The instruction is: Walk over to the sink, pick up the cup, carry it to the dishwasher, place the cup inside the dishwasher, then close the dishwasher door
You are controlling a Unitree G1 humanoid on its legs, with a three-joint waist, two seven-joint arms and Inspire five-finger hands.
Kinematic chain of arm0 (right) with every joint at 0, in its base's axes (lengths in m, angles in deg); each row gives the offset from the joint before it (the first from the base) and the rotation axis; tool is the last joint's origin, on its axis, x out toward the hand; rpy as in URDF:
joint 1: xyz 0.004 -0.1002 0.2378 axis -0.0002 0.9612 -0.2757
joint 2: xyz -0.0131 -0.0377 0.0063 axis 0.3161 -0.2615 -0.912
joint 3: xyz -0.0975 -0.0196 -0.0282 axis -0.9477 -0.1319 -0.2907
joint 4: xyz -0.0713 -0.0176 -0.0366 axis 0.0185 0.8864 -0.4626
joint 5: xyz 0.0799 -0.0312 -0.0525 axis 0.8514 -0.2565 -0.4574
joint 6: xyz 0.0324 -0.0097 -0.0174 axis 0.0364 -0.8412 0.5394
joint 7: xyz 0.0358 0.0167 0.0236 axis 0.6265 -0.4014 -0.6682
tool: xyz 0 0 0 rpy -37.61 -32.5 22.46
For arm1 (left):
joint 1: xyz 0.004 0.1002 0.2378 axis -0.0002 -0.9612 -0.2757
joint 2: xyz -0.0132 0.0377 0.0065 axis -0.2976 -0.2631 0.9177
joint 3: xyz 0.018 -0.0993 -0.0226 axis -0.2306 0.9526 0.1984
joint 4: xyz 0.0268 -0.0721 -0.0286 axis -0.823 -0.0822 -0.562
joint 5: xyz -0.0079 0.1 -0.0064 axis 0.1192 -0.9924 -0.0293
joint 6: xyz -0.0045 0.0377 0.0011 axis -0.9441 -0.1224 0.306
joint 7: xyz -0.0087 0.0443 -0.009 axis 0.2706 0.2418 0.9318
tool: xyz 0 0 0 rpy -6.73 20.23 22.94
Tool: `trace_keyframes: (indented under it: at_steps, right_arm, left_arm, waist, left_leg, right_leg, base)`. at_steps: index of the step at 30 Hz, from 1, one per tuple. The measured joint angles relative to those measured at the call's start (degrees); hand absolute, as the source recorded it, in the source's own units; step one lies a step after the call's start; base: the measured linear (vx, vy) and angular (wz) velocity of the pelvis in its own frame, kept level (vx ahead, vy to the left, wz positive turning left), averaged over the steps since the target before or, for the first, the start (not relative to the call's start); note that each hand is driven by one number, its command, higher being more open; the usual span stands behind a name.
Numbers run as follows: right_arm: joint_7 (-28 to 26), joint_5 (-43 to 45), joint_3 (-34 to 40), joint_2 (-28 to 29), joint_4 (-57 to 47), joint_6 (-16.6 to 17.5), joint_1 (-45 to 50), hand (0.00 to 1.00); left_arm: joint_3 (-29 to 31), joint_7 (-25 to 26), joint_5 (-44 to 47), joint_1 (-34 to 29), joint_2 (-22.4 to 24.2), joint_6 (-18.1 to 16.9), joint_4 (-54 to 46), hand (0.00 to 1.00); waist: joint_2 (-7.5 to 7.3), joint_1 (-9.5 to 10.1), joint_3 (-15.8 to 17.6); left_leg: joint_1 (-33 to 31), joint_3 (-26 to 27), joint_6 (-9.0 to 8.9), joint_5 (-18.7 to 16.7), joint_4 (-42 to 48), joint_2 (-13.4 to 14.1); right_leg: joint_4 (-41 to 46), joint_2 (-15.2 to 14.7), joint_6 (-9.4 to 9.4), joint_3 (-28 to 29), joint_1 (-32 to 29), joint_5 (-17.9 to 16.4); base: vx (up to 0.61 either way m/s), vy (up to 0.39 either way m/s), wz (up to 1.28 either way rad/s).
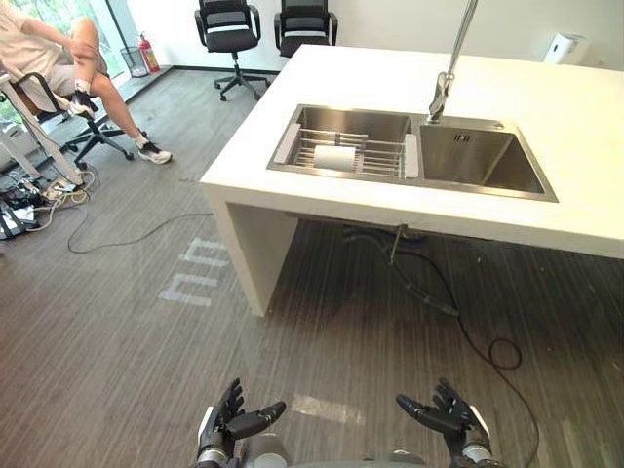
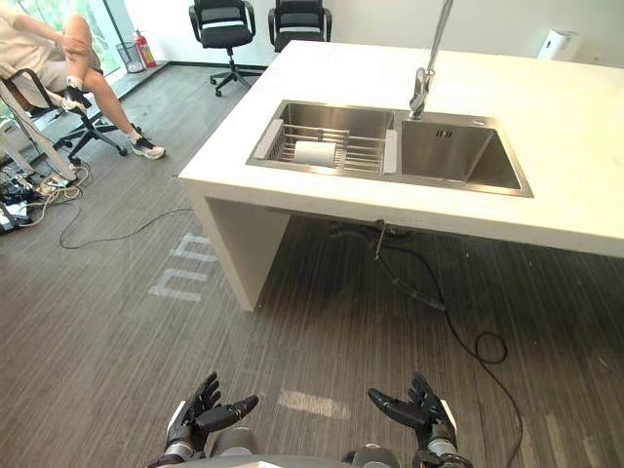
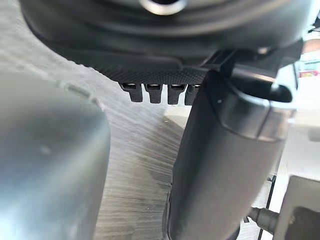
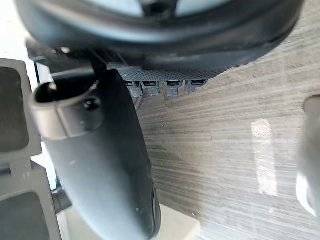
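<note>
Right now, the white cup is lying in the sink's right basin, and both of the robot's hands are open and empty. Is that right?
Not quite. The cup lies on the wire rack in the left basin, not the right one; the left eye view shows it. The rest holds: the left hand and the right hand are open and empty.

Daylight floods in and the bench goes glaring white.
Light is pouring in from the window [image 1: 54,12] at the far left. It washes the bench [image 1: 546,107] top out to a near-white cream. The steel sink [image 1: 517,171] takes a soft sheen and darkens down into its right basin, and the tap [image 1: 451,58] gleams above it. Under the bench a deep shadow spreads over the striped floor [image 1: 117,351]. A pale reflected patch [image 1: 327,409] glows nearer the robot. In the wrist views the floor glares pale and that patch shows as a bright streak.
</note>
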Motion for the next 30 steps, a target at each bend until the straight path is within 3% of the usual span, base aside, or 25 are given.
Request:
trace_keyframes:
  at_steps: [2, 4, 5, 6, 8, 10, 12, 14, 17, 20, 21, 22, 23, 24, 27, 30]
  right_arm:
    - [0.86, -0.01, 0.58, -0.08, -0.46, 0.16, 0.0, 1.0]
    - [1.4, -0.04, -0.28, -0.01, -1.21, 0.36, 0.42, 1.0]
    - [1.62, -0.07, -2.34, 0.01, -2.41, 0.42, 1.71, 1.0]
    - [1.7, -0.12, -4.67, 0.57, -2.89, 0.39, 2.38, 1.0]
    - [1.61, -0.69, -6.44, 2.27, -5.37, 0.4, 3.06, 1.0]
    - [1.27, -1.24, -6.4, 3.05, -6.63, 0.4, 2.98, 1.0]
    - [0.62, -1.86, -6.38, 2.99, -6.1, 0.42, 2.86, 1.0]
    - [-0.2, -1.87, -6.41, 2.95, -4.17, 0.43, 1.99, 1.0]
    - [-1.1, -2.01, -6.4, 2.9, -2.28, 0.46, 2.28, 1.0]
    - [-1.37, -2.13, -6.34, 2.1, -1.63, 0.51, 2.44, 1.0]
    - [-1.33, -2.01, -6.17, 1.97, -1.73, 0.57, 2.49, 1.0]
    - [-1.12, -1.82, -6.14, 2.05, -1.75, 0.57, 2.76, 1.0]
    - [-1.09, -1.82, -6.14, 2.07, -1.76, 0.57, 2.83, 1.0]
    - [-0.84, -1.79, -6.12, 2.17, -1.79, 0.56, 3.45, 1.0]
    - [-0.46, -0.28, -5.45, 1.19, -2.25, 0.43, 3.33, 1.0]
    - [-0.31, -0.02, -2.15, 1.02, -2.17, -0.52, 3.9, 1.0]
  left_arm:
    - [0.02, 0.23, 0.04, 0.01, 0.17, -0.09, -1.64, 1.0]
    - [0.05, 0.18, 0.08, -0.39, 0.35, -0.08, -3.32, 1.0]
    - [0.19, 0.13, 0.21, -0.94, 0.53, -0.09, -4.13, 1.0]
    - [0.61, 0.14, 1.11, -1.23, 0.55, -0.05, -4.28, 1.0]
    - [1.32, 0.93, 1.46, -1.12, 0.28, -0.01, -6.77, 1.0]
    - [1.06, 2.42, 1.0, -0.73, 0.9, -0.05, -9.74, 1.0]
    - [-0.19, 4.66, -0.24, -1.2, 1.01, -0.17, -12.69, 1.0]
    - [-0.13, 7.11, -1.73, -2.59, 0.31, -0.34, -14.75, 1.0]
    - [0.24, 10.37, -2.57, -5.28, -1.95, -0.79, -19.15, 1.0]
    - [2.98, 13.74, -3.57, -5.14, -2.72, -1.57, -23.49, 1.0]
    - [4.29, 14.66, -3.9, -5.01, -2.74, -2.24, -26.0, 1.0]
    - [5.68, 15.66, -4.15, -5.2, -3.06, -3.5, -29.31, 1.0]
    - [5.91, 15.8, -4.21, -5.32, -3.11, -3.62, -30.05, 1.0]
    - [7.2, 16.33, -4.75, -6.05, -3.43, -4.13, -33.21, 1.0]
    - [9.61, 19.1, -7.54, -7.48, -3.0, -5.34, -40.92, 1.0]
    - [11.72, 22.2, -10.98, -7.54, -3.01, -5.84, -48.27, 1.0]
  waist:
    - [-0.34, 0.24, 0.82]
    - [0.16, 0.52, 1.75]
    - [0.66, 1.09, 1.86]
    - [0.34, 1.94, 1.58]
    - [-2.16, 2.09, 1.43]
    - [-3.09, 2.71, 1.28]
    - [-3.55, 2.76, 0.93]
    - [-3.67, 2.69, 0.77]
    - [-3.24, 2.53, 0.58]
    - [-2.38, 2.56, 0.58]
    - [-2.36, 2.51, 0.58]
    - [-2.61, 2.77, 0.44]
    - [-2.67, 2.77, 0.42]
    - [-2.95, 2.57, 0.03]
    - [-0.2, 3.14, -1.97]
    - [0.63, 3.41, -2.03]
  left_leg:
    - [-2.28, 0.17, -0.29, 2.47, -10.29, -3.95]
    - [-3.84, -0.04, -0.23, 8.79, -17.77, -4.91]
    - [-4.0, 0.0, 0.47, 14.57, -19.45, -4.18]
    - [-3.23, 0.82, 5.45, 16.3, -16.56, -3.8]
    - [-4.64, 2.0, 5.31, 10.96, -11.78, -4.61]
    - [-5.66, 2.99, 6.9, 6.21, -7.82, -5.43]
    - [-3.95, 3.52, 7.71, 1.75, -5.73, -7.53]
    - [-0.96, 3.71, 7.89, -0.61, -5.75, -8.26]
    - [3.85, 2.72, 7.58, -1.5, -7.24, -7.95]
    - [7.65, 0.59, 6.24, -0.74, -11.88, -6.7]
    - [8.84, -0.43, 5.43, -0.48, -13.3, -6.25]
    - [10.35, -1.16, 3.94, -0.64, -13.86, -5.84]
    - [10.67, -1.43, 3.62, -0.74, -13.92, -5.78]
    - [11.86, -2.84, 2.51, -1.2, -13.98, -5.63]
    - [12.18, -4.1, -0.23, 0.05, -16.45, -2.22]
    - [9.02, -5.13, -0.78, 3.66, -10.01, -0.68]
  right_leg:
    - [-1.73, -1.38, 0.41, 0.3, 1.75, -0.48]
    - [-1.27, -1.65, 2.5, 1.31, 3.15, -1.66]
    - [0.86, -1.34, 4.19, 2.73, 3.88, -3.64]
    - [3.87, -2.02, 5.4, 4.69, 4.29, -6.23]
    - [5.8, -4.32, 5.68, 5.78, 3.73, -8.93]
    - [7.59, -6.32, 6.79, 6.48, 3.6, -10.06]
    - [21.4, -10.3, 7.17, 10.23, -1.01, -9.03]
    - [33.41, -12.25, 8.34, 13.35, -5.66, -5.8]
    - [35.88, -11.16, 7.34, 10.72, -8.45, -7.85]
    - [24.14, -8.07, 6.05, 5.16, -12.25, -8.42]
    - [19.32, -8.02, 5.72, 4.16, -13.85, -7.39]
    - [13.99, -7.95, 4.51, 4.26, -15.37, -2.36]
    - [13.24, -7.91, 3.78, 4.29, -15.5, -0.49]
    - [12.06, -7.71, 2.96, 4.52, -15.16, 5.25]
    - [8.73, -4.02, 1.54, 2.46, -13.54, 4.34]
    - [5.33, -2.73, 0.6, 0.79, -10.66, 3.85]
  base:
    - [0.26, 0.027, -0.08]
    - [0.29, 0.113, -0.3]
    - [0.37, 0.214, -0.59]
    - [0.39, 0.219, -0.55]
    - [0.33, 0.163, -0.32]
    - [0.32, 0.17, -0.14]
    - [0.34, 0.182, 0.04]
    - [0.32, 0.114, -0.01]
    - [0.41, 0.018, 0.15]
    - [0.31, -0.093, 0.32]
    - [0.31, -0.169, 0.36]
    - [0.32, -0.194, 0.33]
    - [0.27, -0.193, 0.38]
    - [0.24, -0.212, 0.28]
    - [0.25, -0.237, 0.09]
    - [0.15, -0.175, 0.16]
